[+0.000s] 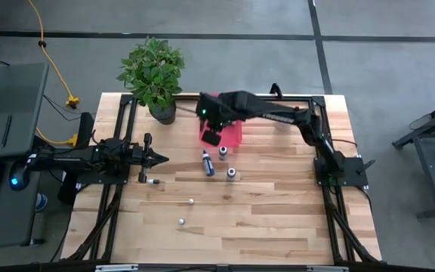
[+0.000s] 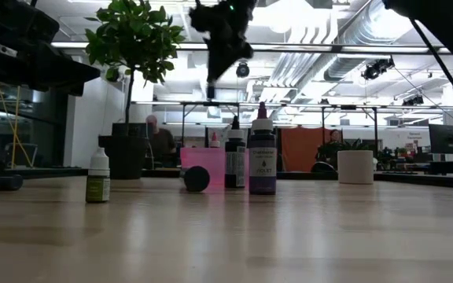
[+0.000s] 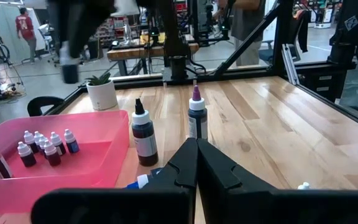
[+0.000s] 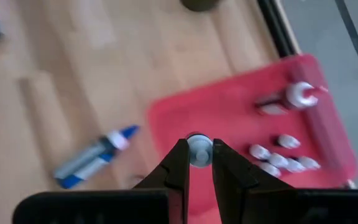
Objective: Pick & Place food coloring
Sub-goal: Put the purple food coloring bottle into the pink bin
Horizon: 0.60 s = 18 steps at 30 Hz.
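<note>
hovering over the pink tray [image 1: 235, 134], your right claw [image 4: 198, 163] pinches a white-capped bottle [image 4: 198, 149]. several sit inside already; others wait on the counter [image 1: 278, 219]. left claw [image 3: 196, 163] pressed together, idle.

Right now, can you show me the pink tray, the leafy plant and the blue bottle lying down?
pink tray [image 1: 234, 134], high view, its bare corner.
leafy plant [image 1: 152, 69], high view, its leaves.
blue bottle [image 1: 208, 164], high view, middle of its body.
</note>
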{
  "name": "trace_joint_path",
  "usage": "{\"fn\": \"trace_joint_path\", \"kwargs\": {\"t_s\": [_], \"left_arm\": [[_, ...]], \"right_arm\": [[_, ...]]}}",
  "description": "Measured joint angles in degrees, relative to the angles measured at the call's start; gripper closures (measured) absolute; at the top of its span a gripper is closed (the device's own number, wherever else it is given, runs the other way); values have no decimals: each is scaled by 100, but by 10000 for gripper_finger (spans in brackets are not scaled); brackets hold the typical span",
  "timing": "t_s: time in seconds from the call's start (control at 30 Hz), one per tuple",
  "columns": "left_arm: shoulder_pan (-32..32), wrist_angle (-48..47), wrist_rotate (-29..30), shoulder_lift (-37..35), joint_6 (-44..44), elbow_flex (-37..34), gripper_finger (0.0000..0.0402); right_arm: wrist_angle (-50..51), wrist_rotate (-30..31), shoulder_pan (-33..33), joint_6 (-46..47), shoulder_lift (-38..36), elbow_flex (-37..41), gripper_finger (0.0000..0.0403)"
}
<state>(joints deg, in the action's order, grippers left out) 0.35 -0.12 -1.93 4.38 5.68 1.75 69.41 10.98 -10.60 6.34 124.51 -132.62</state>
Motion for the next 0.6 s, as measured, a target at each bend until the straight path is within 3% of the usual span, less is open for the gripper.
{"fn": "trace_joint_path", "kwargs": {"t_s": [0.6], "left_arm": [[1, 0, 0, -1, 0, -1, 401]], "right_arm": [[266, -144, -1414, -117, 282, 4, 365]]}}
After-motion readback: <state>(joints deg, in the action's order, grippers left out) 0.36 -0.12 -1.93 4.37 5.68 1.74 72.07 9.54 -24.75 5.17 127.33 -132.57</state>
